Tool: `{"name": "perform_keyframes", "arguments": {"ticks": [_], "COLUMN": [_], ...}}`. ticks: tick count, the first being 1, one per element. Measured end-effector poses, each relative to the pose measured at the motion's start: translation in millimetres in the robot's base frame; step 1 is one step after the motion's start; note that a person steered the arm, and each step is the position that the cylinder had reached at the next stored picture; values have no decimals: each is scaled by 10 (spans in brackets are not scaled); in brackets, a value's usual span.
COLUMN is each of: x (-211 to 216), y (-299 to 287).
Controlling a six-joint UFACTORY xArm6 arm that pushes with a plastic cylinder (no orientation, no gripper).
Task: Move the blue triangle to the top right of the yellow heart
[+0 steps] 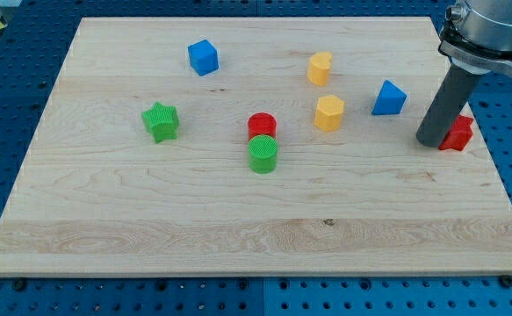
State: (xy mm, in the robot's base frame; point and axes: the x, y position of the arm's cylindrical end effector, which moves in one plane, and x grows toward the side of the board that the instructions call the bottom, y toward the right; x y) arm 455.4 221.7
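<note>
The blue triangle (389, 98) lies on the wooden board (150, 219) at the view's right. A yellow block that looks like the heart (320, 68) sits up and to the left of it. A second yellow block, a hexagon (329, 113), lies just left of the triangle. My tip (431, 143) rests on the board to the right of and a little below the blue triangle, with a gap between them. It stands against the left side of a red block (458, 133), whose shape the rod partly hides.
A blue cube (203, 57) is at the top left. A green star (161, 121) is at the left. A red cylinder (262, 124) touches a green cylinder (263, 154) near the middle. The board's right edge is close to the red block.
</note>
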Motion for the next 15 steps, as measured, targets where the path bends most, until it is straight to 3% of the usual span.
{"name": "perform_keyframes", "arguments": {"ticks": [15], "x": [-599], "y": [-575]}}
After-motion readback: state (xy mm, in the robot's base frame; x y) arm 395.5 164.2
